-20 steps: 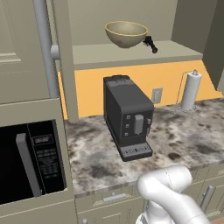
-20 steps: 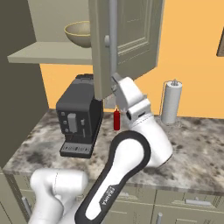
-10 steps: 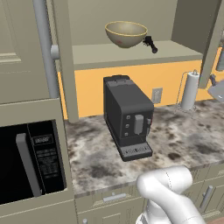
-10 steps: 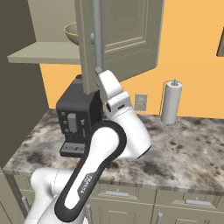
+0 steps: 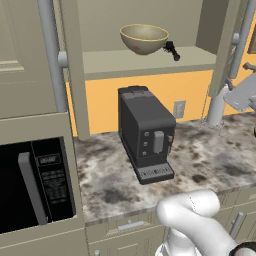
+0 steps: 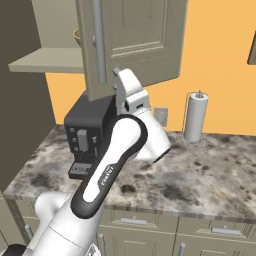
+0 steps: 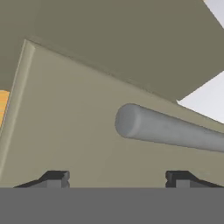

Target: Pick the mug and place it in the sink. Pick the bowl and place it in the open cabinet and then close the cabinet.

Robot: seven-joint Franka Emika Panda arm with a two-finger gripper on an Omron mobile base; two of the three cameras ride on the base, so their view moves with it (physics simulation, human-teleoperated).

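One bowl [image 5: 144,38] on the cabinet [image 6: 131,42] shelf — jaws spread wide, gripping nothing.

The bowl [image 5: 144,38] is seen upright on the shelf of the open cabinet [image 5: 150,62], directly above the black coffee machine [image 5: 146,134]. A small dark object [image 5: 172,49] lies just right of the bowl. The coffee machine stands on the mottled stone counter [image 5: 200,160]. A black microwave [image 5: 35,185] is set left of the machine, a paper towel holder [image 5: 217,105] to its right.
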